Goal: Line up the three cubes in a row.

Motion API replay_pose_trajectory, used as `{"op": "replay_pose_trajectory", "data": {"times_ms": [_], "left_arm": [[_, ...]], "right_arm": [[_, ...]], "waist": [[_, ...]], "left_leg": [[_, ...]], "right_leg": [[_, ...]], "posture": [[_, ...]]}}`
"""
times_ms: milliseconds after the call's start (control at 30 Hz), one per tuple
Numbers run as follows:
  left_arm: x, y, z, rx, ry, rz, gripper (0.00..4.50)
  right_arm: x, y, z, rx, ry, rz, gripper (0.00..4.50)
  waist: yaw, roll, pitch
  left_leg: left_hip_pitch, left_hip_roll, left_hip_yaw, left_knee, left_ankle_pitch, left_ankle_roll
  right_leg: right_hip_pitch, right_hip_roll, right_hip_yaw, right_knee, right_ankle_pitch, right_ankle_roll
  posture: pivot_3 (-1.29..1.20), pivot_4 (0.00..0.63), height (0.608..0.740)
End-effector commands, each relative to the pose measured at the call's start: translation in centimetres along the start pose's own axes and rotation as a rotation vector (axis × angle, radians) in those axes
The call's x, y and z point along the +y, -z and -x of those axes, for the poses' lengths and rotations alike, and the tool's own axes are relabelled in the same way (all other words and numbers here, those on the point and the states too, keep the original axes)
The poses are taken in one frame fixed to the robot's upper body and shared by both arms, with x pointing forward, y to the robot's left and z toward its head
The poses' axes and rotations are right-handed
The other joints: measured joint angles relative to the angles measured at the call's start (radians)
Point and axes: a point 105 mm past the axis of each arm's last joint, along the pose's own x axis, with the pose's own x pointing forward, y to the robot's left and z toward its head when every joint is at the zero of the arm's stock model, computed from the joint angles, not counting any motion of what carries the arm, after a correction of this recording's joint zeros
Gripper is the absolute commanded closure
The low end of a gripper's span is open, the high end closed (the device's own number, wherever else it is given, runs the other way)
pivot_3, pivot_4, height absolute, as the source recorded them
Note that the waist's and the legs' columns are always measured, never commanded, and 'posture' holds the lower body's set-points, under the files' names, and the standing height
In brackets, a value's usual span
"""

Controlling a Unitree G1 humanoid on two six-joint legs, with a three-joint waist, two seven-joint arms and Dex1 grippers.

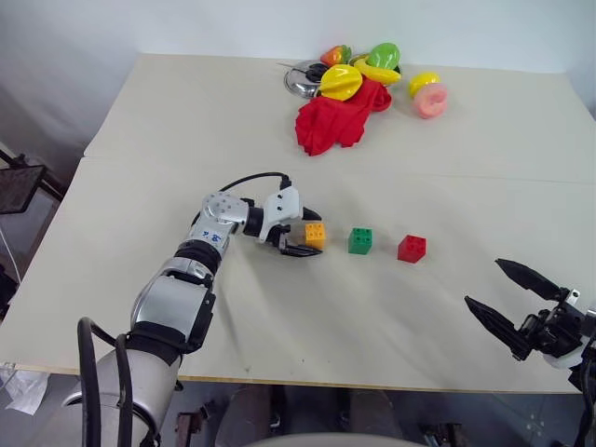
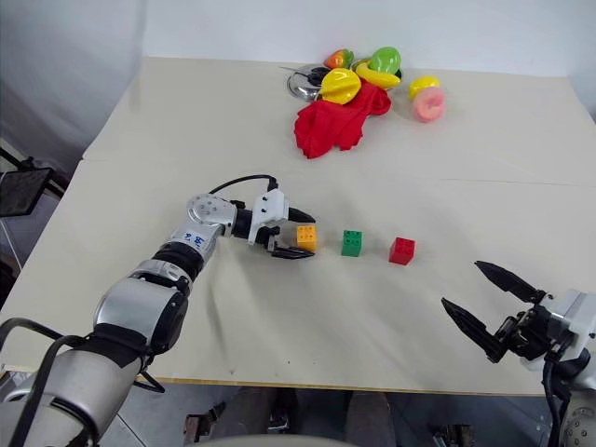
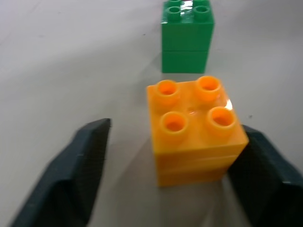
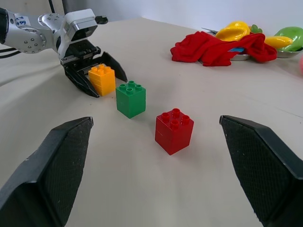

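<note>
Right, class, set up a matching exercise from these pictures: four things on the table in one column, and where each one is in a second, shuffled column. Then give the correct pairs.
Things:
1. orange-yellow cube
2. green cube
3. red cube
4. red cloth

Places:
A. at the end of the row nearest the right gripper
B. far side of the table, beside the toy fruits
C. between the open fingers of the left gripper
D. middle of the row

Pairs: 1-C, 2-D, 3-A, 4-B
</note>
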Motion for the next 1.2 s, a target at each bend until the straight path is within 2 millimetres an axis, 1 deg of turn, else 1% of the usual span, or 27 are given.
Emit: {"op": "replay_pose_trajectory", "data": {"times_ms": [33,367,567,733,833,867,900,933,967,1067,1133,1200], "left_arm": [[0.3,0.0,0.7,0.021,-0.007,-0.025,0.53],[1.2,0.3,1.0,0.061,-0.063,-0.023,0.53],[1.5,0.4,1.6,0.081,-0.074,-0.021,0.53],[1.4,0.8,3.0,0.09,-0.065,-0.02,0.53],[0.3,0.7,4.0,0.046,0.015,-0.027,0.53],[-0.2,0.7,4.7,0.024,0.048,-0.03,0.53],[-0.9,1.0,6.1,0.008,0.083,-0.038,0.53],[-1.4,1.2,7.0,0.001,0.105,-0.046,0.53],[-1.7,1.3,7.6,-0.003,0.119,-0.052,0.53],[-3.9,3.1,12.1,0.041,0.1,-0.041,0.53],[-4.8,3.5,13.6,0.064,0.096,-0.034,0.53],[-5.8,3.4,16.4,0.053,0.019,0.007,0.53]], "right_arm": [[0.1,-0.3,0.0,-0.012,-0.01,0.009,0.0],[0.1,-0.2,-0.2,-0.015,-0.024,0.004,0.0],[0.2,-0.1,-0.2,-0.015,-0.028,0.001,0.0],[0.3,0.0,-0.1,-0.016,-0.034,-0.004,0.0],[0.3,-0.1,-0.2,-0.015,-0.055,-0.004,0.0],[0.2,-0.2,-0.1,-0.012,-0.067,0.0,0.0],[0.0,-0.3,-0.1,0.005,-0.091,0.009,0.0],[-0.1,-0.4,0.0,0.018,-0.108,0.015,0.0],[-0.3,-0.4,0.1,0.025,-0.119,0.019,0.0],[-1.5,-0.6,0.5,0.079,-0.169,0.031,0.0],[-1.9,-0.7,0.7,0.097,-0.187,0.036,0.0],[-2.7,-0.8,1.3,0.135,-0.218,0.054,0.0]], "waist": [[0.0,0.0,0.0],[0.001,0.0,0.0],[0.0,0.0,0.0],[-0.003,0.0,0.0],[-0.006,0.0,0.0],[-0.009,0.0,0.0],[-0.012,0.0,0.0],[-0.018,0.0,0.0],[-0.024,0.0,0.0],[-0.037,0.0,0.0],[-0.039,0.0,0.0],[-0.039,0.0,0.0]], "left_leg": [[0.0,0.0,0.0,0.0,0.0,0.0],[0.0,0.0,0.0,0.001,0.0,0.0],[0.0,0.001,0.0,0.002,0.0,0.0],[0.001,0.001,0.0,0.002,0.0,0.0],[0.001,0.001,0.001,0.001,0.001,0.0],[0.001,0.001,0.001,0.001,0.001,0.0],[0.001,0.001,0.001,0.001,0.001,0.0],[0.0,0.001,0.001,0.001,0.001,0.0],[0.0,0.001,0.002,0.001,0.0,0.0],[0.0,0.002,0.001,0.001,0.0,0.0],[0.001,0.003,0.0,0.001,0.0,0.0],[0.001,0.003,-0.001,0.001,0.0,0.0]], "right_leg": [[0.0,0.0,0.0,0.0,0.0,0.0],[0.0,0.0,0.0,0.001,0.0,0.0],[0.0,0.0,0.001,0.002,0.0,0.0],[0.0,0.0,0.001,0.002,0.0,0.0],[0.0,0.001,0.001,0.002,0.0,0.0],[0.0,0.001,0.001,0.002,0.0,0.0],[0.0,0.001,0.001,0.002,0.0,0.0],[-0.001,0.001,0.001,0.002,0.0,0.0],[-0.001,0.001,0.001,0.002,0.0,0.0],[-0.001,0.001,0.001,0.002,0.0,0.0],[-0.001,0.001,0.001,0.003,0.0,-0.001],[0.0,0.001,0.0,0.003,-0.001,-0.001]], "posture": [[0.0,0.15,0.74],[0.0,0.15,0.74],[0.0,0.15,0.74],[0.0,0.15,0.74],[0.0,0.15,0.74],[0.0,0.15,0.74],[0.0,0.15,0.74],[0.0,0.15,0.74],[0.0,0.15,0.74],[0.0,0.15,0.74],[0.0,0.15,0.74],[0.0,0.15,0.74]]}}
